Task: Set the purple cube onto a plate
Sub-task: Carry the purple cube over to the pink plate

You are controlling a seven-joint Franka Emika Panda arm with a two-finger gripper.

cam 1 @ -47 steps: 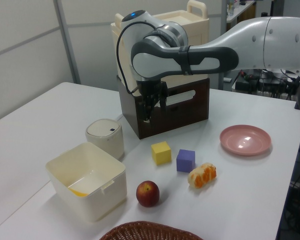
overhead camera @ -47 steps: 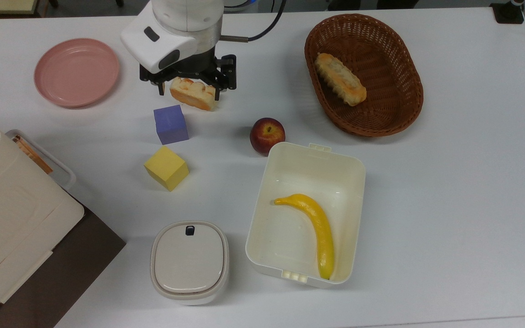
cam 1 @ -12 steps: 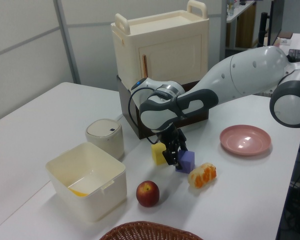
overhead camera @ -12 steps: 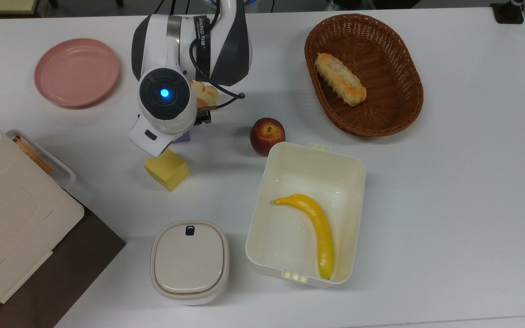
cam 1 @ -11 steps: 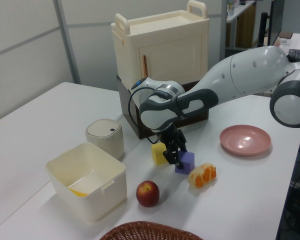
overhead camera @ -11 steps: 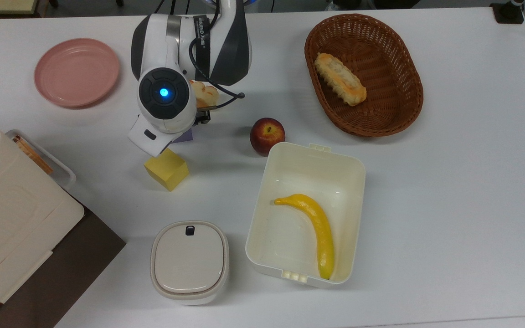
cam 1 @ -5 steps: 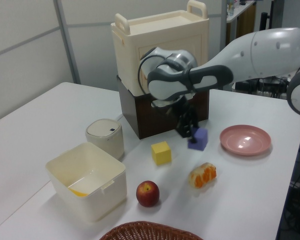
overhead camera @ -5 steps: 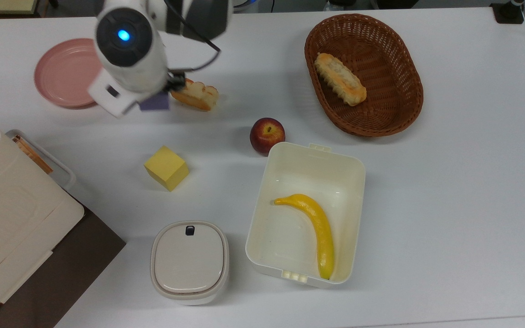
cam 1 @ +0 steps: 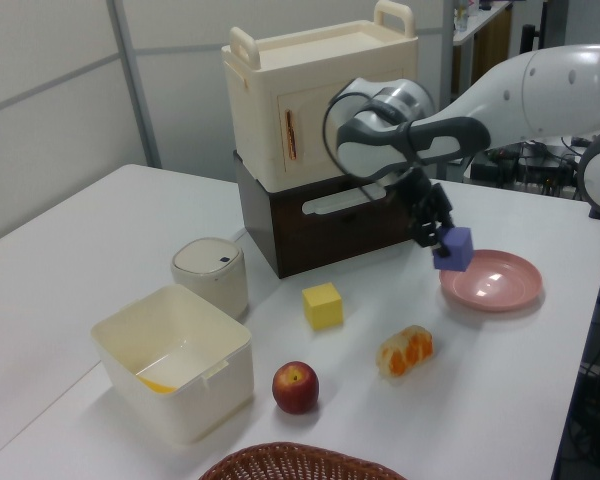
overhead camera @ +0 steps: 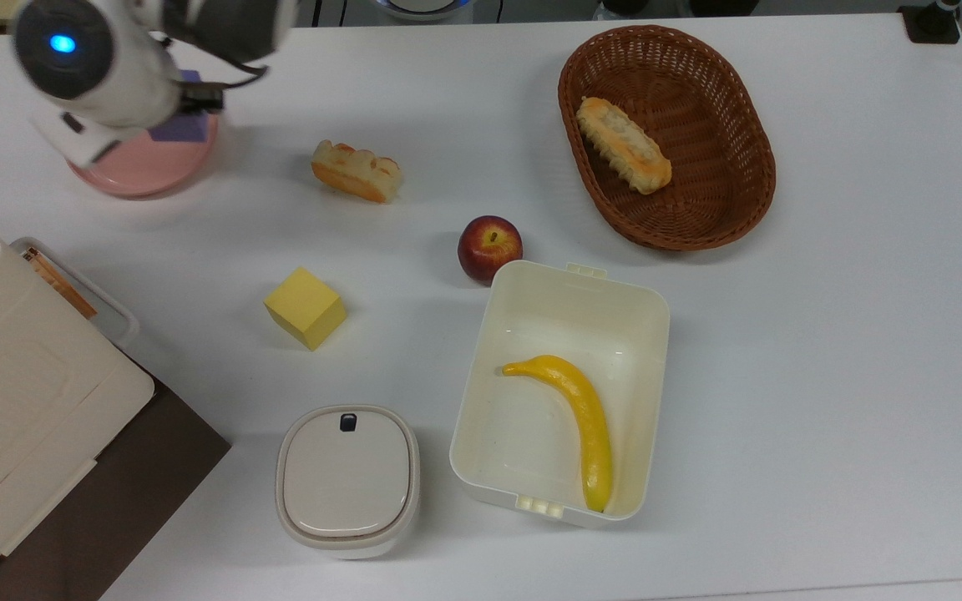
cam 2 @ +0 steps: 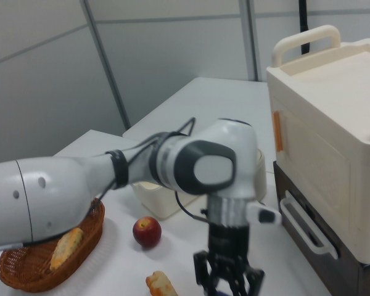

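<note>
The purple cube (cam 1: 455, 247) hangs in the air, tilted, with my gripper (cam 1: 440, 238) shut on it. In the left view it sits just above the left rim of the pink plate (cam 1: 495, 283). From the top view, the purple cube (overhead camera: 184, 126) peeks out beside the arm's wrist (overhead camera: 84, 63), over the right part of the plate (overhead camera: 143, 169). The wrist hides much of the plate there. In the right view the gripper (cam 2: 229, 285) points down at the bottom edge, and the cube is cut off below it.
A yellow cube (overhead camera: 306, 307), a bread piece (overhead camera: 356, 170) and an apple (overhead camera: 490, 248) lie mid-table. A cream box (overhead camera: 581, 280) holds a banana. A wicker basket (overhead camera: 748, 150) stands at the top view's right, a lidded pot (overhead camera: 347, 476) near the front, a cream cabinet (overhead camera: 13, 392) at the left.
The gripper closed on the purple cube on the table, lifted it, and carried it toward the top view's upper left, from beside the bread to over the plate.
</note>
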